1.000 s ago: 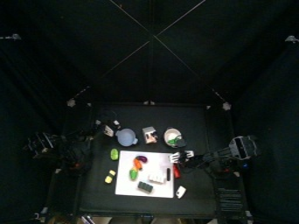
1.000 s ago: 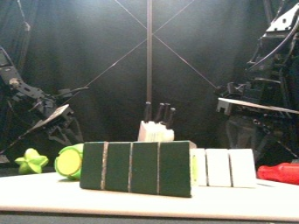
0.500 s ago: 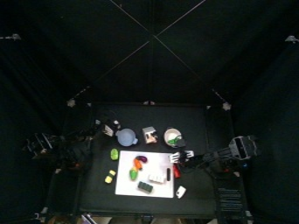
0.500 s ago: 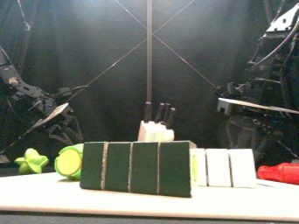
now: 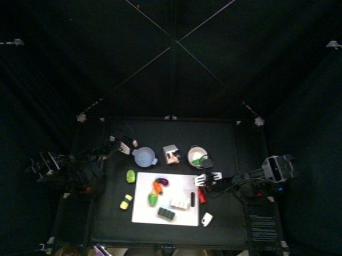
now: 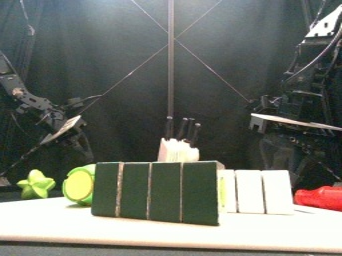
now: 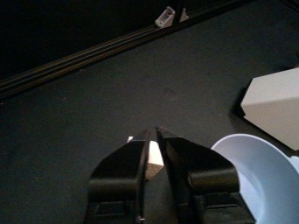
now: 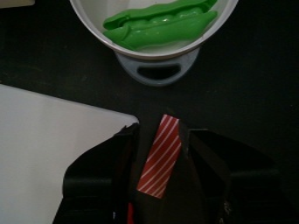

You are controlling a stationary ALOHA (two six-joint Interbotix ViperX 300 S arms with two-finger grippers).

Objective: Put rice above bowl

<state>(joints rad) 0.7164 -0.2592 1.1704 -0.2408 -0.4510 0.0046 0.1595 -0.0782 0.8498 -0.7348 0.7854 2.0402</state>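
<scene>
- The left gripper hangs over the black table near its far left corner. Its jaws are partly open, above a small pale block, the rice.
- The rice sits on the tabletop, below the jaw tips.
- The blue bowl stands just beside that gripper, at about four o'clock from it as seen from overhead. The rice is outside the bowl's rim.
- A white box stands close to the bowl, at its three o'clock.
- The right gripper hovers at the right edge of the white board, jaws mostly open over a red-and-white striped strip.
- At twelve o'clock from the right gripper is a white bowl with a green pod lying in it.
- From the table's front edge, a dark green box fills the foreground, with a green star at its nine o'clock.
</scene>
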